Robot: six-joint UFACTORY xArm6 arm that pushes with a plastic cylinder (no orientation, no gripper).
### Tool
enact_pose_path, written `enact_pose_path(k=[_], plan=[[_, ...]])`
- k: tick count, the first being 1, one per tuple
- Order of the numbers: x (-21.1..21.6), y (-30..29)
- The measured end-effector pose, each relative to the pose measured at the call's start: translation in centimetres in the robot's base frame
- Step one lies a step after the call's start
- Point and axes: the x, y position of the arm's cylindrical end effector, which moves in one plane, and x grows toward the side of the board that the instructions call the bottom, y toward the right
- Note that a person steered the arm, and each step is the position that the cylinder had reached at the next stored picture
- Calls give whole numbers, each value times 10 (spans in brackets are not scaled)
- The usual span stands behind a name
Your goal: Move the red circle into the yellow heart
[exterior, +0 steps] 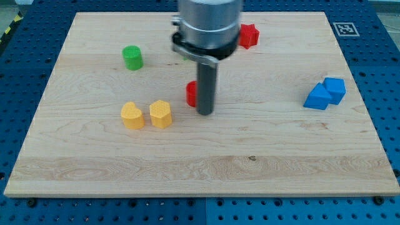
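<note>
The red circle (191, 93) lies near the board's middle, partly hidden behind my rod. My tip (205, 112) rests on the board just right of it, touching or almost touching its right side. The yellow heart (132, 116) lies to the left of the red circle, lower on the board. A yellow hexagon-like block (160, 114) sits right beside the heart, between the heart and the red circle.
A green cylinder (132, 57) stands at the upper left. A red star-like block (249, 35) lies at the top, right of the arm's body. Two blue blocks (325, 94) touch each other at the right. The wooden board (200, 169) sits on a blue perforated table.
</note>
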Motion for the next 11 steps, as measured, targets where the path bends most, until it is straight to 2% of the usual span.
enact_pose_path(k=[1,2,3,5,6,7,8,10,11], plan=[[-2,33],[-21,96],[-36,90],[-27,-14],[-31,-34],[-74,-14],[-75,-32],[-34,-87],[-48,-85]])
